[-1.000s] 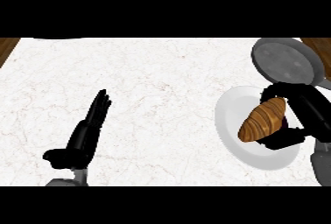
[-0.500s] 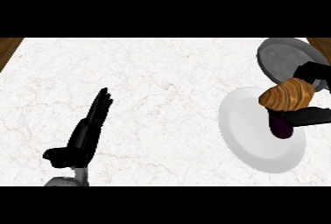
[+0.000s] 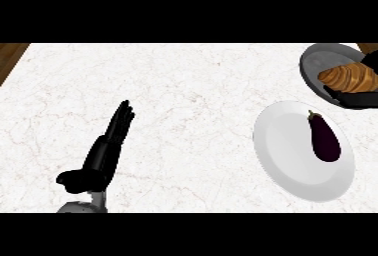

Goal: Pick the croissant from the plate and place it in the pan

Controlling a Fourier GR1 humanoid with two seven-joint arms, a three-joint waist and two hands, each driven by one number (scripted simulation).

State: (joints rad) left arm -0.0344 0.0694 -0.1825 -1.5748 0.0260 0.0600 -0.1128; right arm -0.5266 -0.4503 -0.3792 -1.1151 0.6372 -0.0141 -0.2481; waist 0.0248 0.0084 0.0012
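Observation:
The golden-brown croissant (image 3: 348,77) is over the grey pan (image 3: 323,56) at the counter's far right corner. My right hand (image 3: 359,98) curls round its near side, mostly cut off by the view's right edge; I cannot tell whether the croissant touches the pan's bottom. The white plate (image 3: 284,147) lies nearer me on the right, with only a dark purple eggplant (image 3: 323,136) left on it. My left hand (image 3: 103,152) rests open on the left, fingers straight and pointing away from me.
The white marble counter (image 3: 184,100) spreads between the two hands. Its wooden edge (image 3: 9,57) shows at the far left corner.
My right hand has carried the croissant up off the plate and away to the pan. The eggplant that it hid now shows on the plate. The left hand has not moved.

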